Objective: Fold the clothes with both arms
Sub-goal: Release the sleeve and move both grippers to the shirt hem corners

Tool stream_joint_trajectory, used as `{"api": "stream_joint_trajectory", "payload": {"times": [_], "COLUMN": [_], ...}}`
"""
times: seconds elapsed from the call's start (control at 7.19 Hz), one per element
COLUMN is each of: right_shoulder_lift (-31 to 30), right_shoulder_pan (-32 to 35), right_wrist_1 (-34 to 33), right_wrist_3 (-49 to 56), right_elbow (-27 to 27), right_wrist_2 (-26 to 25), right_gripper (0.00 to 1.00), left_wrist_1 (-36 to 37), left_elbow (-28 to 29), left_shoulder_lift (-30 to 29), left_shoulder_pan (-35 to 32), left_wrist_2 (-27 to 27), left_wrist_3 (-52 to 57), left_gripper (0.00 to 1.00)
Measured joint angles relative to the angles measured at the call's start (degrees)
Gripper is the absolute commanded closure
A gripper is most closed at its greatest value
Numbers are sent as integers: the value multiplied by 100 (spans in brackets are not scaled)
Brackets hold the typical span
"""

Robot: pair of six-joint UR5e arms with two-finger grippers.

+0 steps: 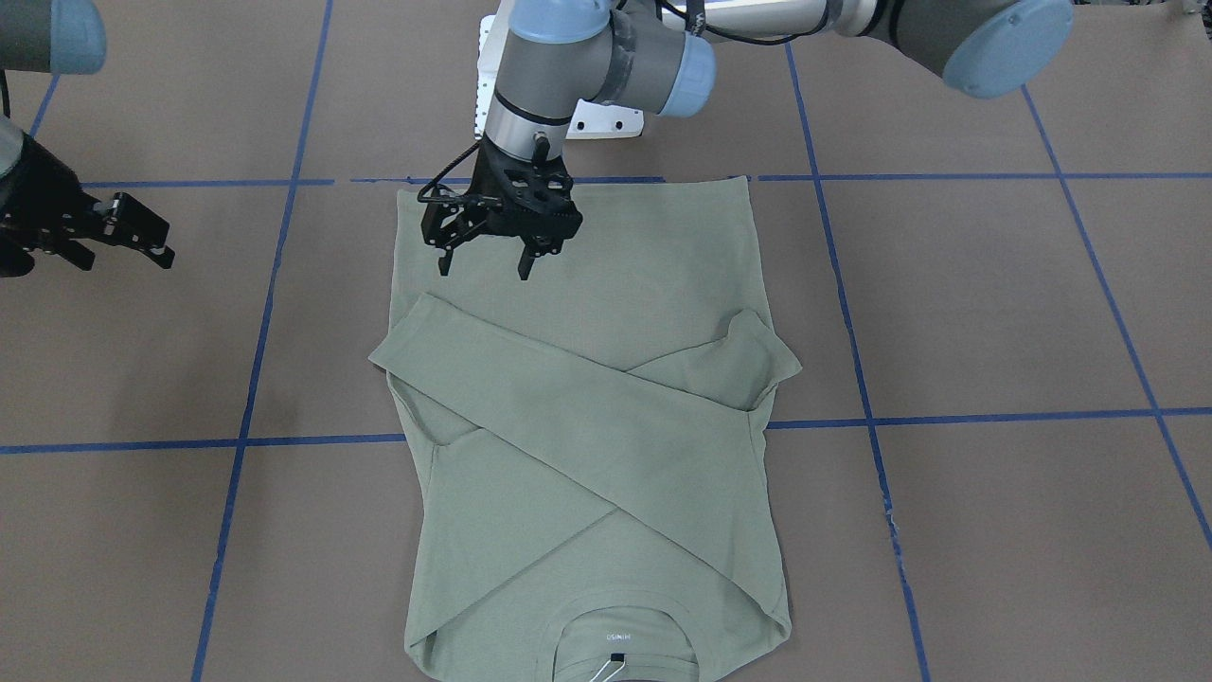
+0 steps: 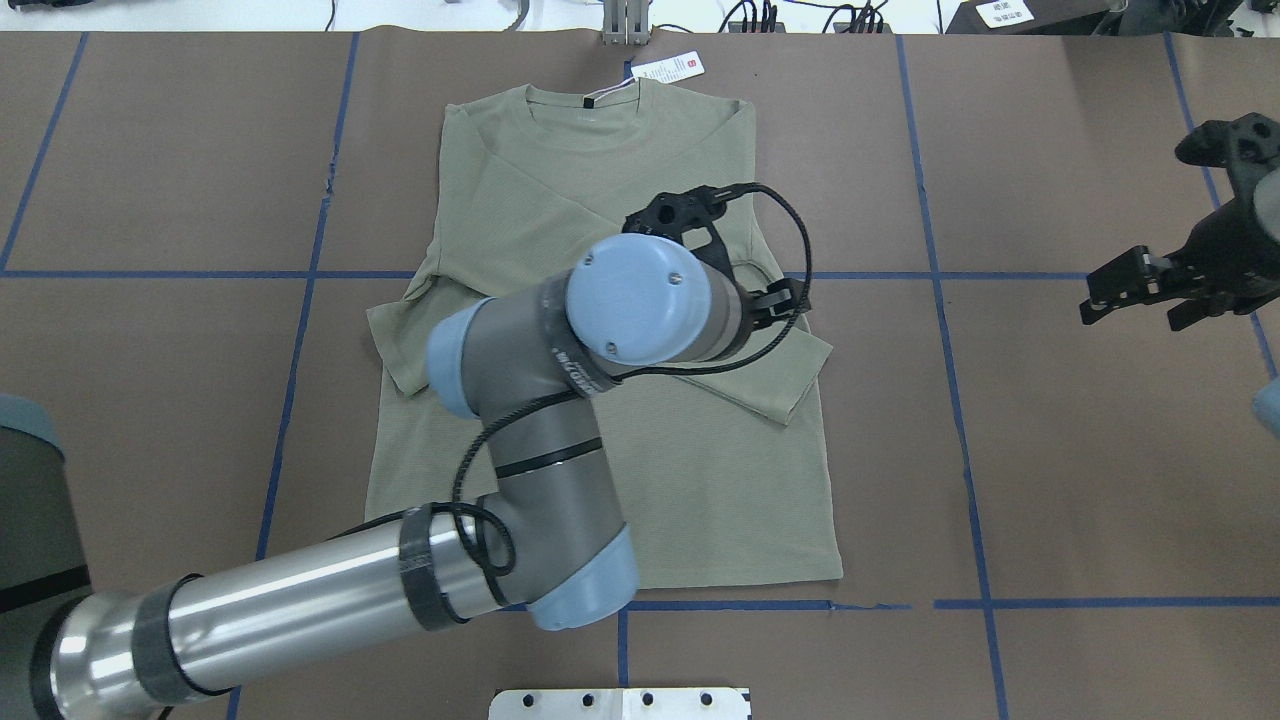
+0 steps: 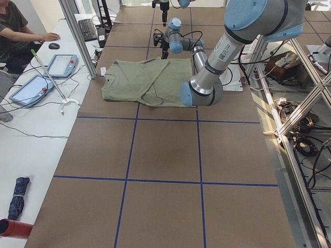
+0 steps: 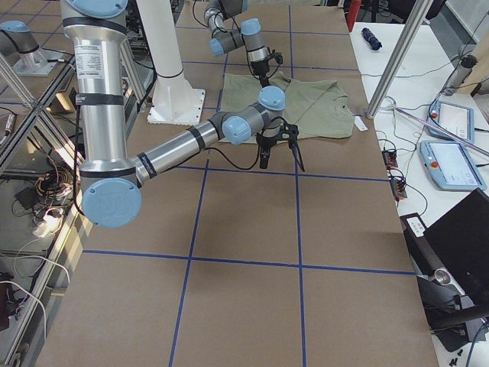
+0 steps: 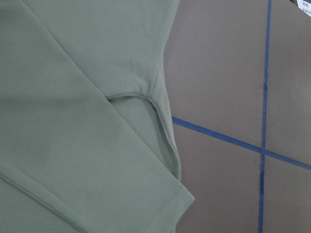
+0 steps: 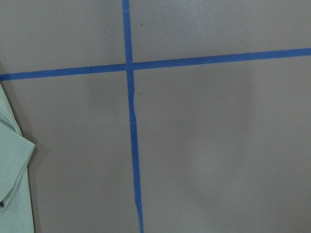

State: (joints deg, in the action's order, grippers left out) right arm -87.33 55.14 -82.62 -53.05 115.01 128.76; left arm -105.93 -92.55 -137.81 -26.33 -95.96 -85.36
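Closest to the front-facing camera is the ribbed collar (image 1: pixel 615 627) of the sage-green shirt (image 1: pixel 587 284), with a white hang tag (image 2: pixel 668 67) lying on the table (image 1: pixel 994 303) just past the neck. The shirt lies flat in the middle of the brown table, collar away from me and hem toward my white base plate (image 1: pixel 606 118).

Both sleeves are folded in over the body and cross each other. The upper sleeve (image 1: pixel 530 407) runs diagonally to a cuff that pokes just past the shirt's edge on my right. The other sleeve (image 1: pixel 748 365) ends just past the edge on my left.

Further back, my left gripper (image 1: pixel 485 267) hangs over the lower body of the shirt, on the half toward my right, fingers spread and holding nothing. My right gripper (image 1: pixel 128 261) is well clear of the shirt over bare table, its fingers likewise apart and empty. Blue tape lines (image 1: pixel 947 417) grid the tabletop.
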Motion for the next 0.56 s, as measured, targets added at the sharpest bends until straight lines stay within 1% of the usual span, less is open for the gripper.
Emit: {"api": "stream_joint_trajectory", "payload": {"times": [0.14,0.28,0.56], "right_shoulder_lift": [155,342,503], "right_shoulder_pan": [-602,-1184,-2417], "right_wrist_1": [318,452,521], "right_wrist_3": [-839,-1583,-2785], "right_elbow": [17,53,224], "right_wrist_2": [-453,-851,-1767], "right_gripper": [0,0,0], "left_wrist_1": [186,315,388], "left_elbow": [-623,-1161,-2016], "left_shoulder_lift": [622,1214,2399], "left_shoulder_pan": [-145,-268,-364], "left_wrist_2": [-219,-383,-496], "left_wrist_3": [406,831,1263], "left_gripper": [0,0,0]}}
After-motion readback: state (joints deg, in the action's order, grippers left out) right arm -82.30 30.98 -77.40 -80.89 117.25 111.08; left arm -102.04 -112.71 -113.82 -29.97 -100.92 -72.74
